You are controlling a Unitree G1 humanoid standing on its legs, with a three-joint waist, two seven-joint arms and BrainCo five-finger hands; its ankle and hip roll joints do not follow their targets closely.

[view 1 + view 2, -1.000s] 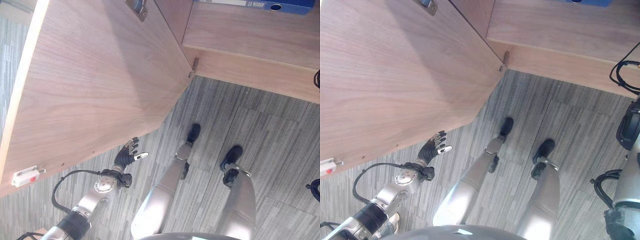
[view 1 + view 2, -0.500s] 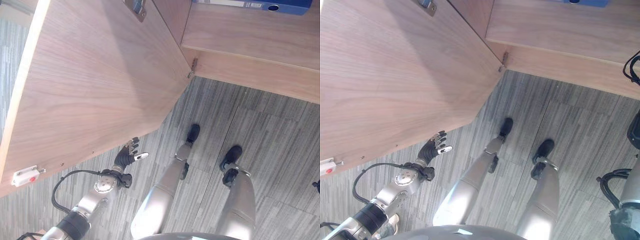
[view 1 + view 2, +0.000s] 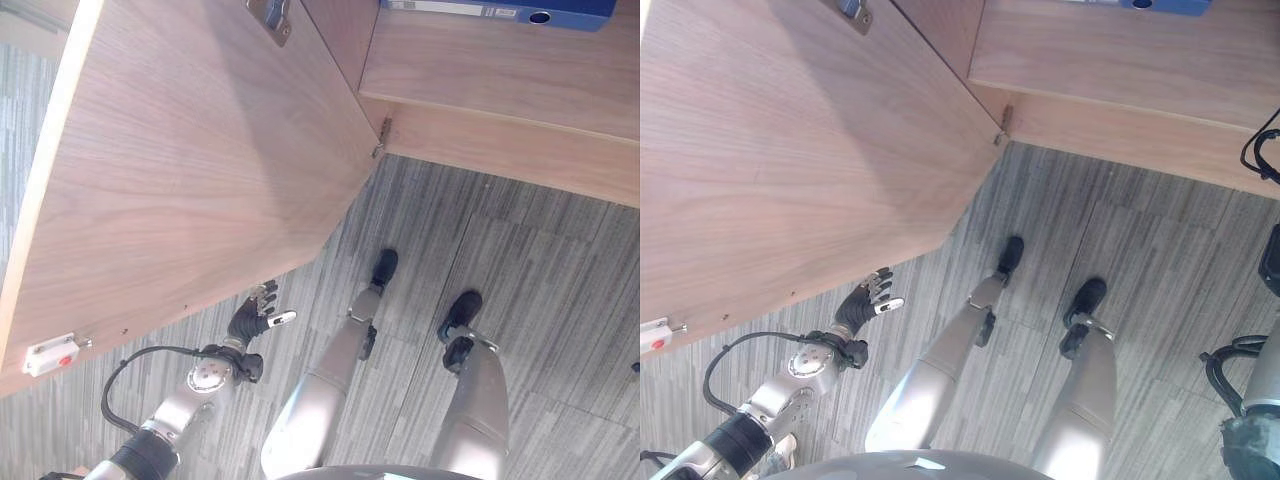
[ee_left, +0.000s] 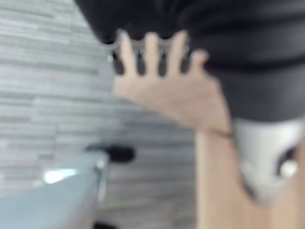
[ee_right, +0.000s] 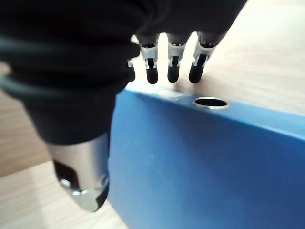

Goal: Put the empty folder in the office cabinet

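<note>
A blue folder (image 3: 500, 10) lies on the wooden cabinet shelf (image 3: 500, 75) at the top of the eye views. Close up in the right wrist view, the folder (image 5: 205, 157) rests on the shelf with its spine and metal ring hole toward me. My right hand (image 5: 171, 67) hovers just over that spine, its fingers straight and its thumb beside the folder's end, curled round nothing. My left hand (image 3: 250, 318) hangs low by the bottom edge of the swung-out cabinet door (image 3: 200, 160), fingers spread and holding nothing.
The big wooden door takes up the left half of the eye views, with a metal handle (image 3: 272, 15) near its top and a white latch (image 3: 48, 355) at its lower left corner. A hinge (image 3: 380, 140) joins it to the cabinet. Grey striped carpet (image 3: 560, 260) lies below.
The whole picture has shifted slightly, so more of the blue folder shows at the top. My left hand stays by the door's lower edge with its fingers spread.
</note>
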